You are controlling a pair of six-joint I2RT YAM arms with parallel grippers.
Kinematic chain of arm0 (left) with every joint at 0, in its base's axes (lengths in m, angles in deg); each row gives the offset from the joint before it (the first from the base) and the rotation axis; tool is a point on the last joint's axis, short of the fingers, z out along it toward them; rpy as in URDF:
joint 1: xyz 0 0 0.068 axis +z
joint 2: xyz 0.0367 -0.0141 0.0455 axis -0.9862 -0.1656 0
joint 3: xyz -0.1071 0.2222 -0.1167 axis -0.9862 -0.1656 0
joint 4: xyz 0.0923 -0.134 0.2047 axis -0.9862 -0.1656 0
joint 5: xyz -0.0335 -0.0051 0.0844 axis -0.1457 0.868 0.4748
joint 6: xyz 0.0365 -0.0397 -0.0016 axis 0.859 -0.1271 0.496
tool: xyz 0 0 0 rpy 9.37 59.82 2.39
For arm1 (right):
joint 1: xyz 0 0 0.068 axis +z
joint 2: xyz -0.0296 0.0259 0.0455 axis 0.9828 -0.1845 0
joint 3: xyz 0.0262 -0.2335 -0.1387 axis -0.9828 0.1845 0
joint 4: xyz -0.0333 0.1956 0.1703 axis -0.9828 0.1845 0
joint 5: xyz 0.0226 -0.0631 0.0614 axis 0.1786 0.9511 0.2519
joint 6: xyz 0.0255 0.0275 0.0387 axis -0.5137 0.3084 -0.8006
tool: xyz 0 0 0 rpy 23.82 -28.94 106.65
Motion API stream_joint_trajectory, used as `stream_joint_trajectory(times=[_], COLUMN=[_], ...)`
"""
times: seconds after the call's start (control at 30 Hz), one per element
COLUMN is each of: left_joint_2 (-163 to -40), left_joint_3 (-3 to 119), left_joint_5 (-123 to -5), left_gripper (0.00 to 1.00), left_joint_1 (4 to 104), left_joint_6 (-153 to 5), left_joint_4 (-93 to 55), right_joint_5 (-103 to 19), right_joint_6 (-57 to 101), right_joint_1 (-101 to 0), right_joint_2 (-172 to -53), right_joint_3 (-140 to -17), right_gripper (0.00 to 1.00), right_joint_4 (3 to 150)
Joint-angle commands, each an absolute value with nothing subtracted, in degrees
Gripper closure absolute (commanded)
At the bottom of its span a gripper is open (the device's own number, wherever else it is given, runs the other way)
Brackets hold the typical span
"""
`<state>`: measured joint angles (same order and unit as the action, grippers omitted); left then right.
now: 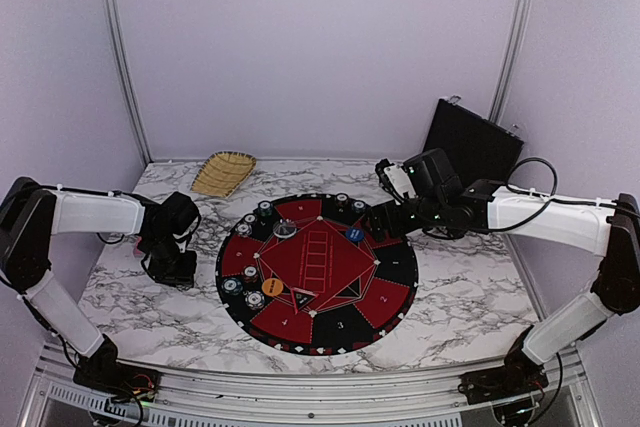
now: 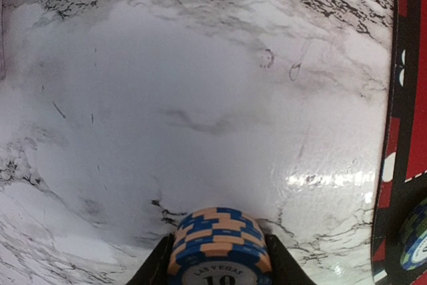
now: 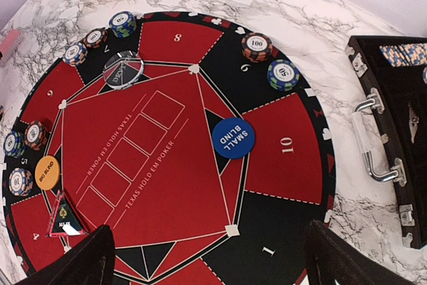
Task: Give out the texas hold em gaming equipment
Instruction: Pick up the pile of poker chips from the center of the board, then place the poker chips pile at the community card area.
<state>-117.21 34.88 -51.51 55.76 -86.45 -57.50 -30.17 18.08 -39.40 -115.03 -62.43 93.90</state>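
Observation:
My left gripper (image 2: 217, 268) is shut on a short stack of blue-and-orange poker chips (image 2: 217, 239), low over the marble just left of the mat; in the top view the left gripper (image 1: 172, 269) hides the stack. My right gripper (image 3: 210, 245) hangs open above the mat's right side, holding nothing; in the top view the right gripper (image 1: 386, 217) is over the mat's far right rim. On the mat lie a blue disc (image 3: 233, 138), an orange disc (image 3: 47, 171), a clear disc (image 3: 123, 69), a dark card (image 3: 63, 217), and chip stacks (image 3: 257, 46) (image 3: 283, 75) (image 3: 20, 180).
The round red-and-black mat (image 1: 345, 322) fills the table's middle. An open black case (image 3: 393, 98) with more chips stands at the back right. A woven tray (image 1: 223, 173) sits at the back left. More chip stacks (image 3: 95, 37) line the mat's far left rim.

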Motion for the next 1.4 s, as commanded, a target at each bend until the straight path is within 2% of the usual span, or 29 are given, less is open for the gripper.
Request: stream_joint_trajectory(times=[0.0,0.77,1.37], left_joint_2=[-116.6,-118.1,-129.6], left_joint_3=[36.5,43.3,61.7], left_joint_5=[-50.8,-50.6,-49.8], left_gripper=[0.65,0.66,0.66], left_joint_1=[55.3,53.6,46.6], left_joint_6=[-86.3,-85.4,-85.0], left_joint_4=[-59.7,-63.4,-69.3], right_joint_5=[-29.4,-28.8,-27.8], right_joint_6=[17.6,17.0,16.8], right_joint_1=[-38.9,-39.0,-40.2], right_joint_2=[-113.8,-113.7,-112.7], right_joint_3=[-63.6,-63.0,-61.1], right_gripper=[0.04,0.04,0.04], right_joint_4=[93.0,92.0,92.2])
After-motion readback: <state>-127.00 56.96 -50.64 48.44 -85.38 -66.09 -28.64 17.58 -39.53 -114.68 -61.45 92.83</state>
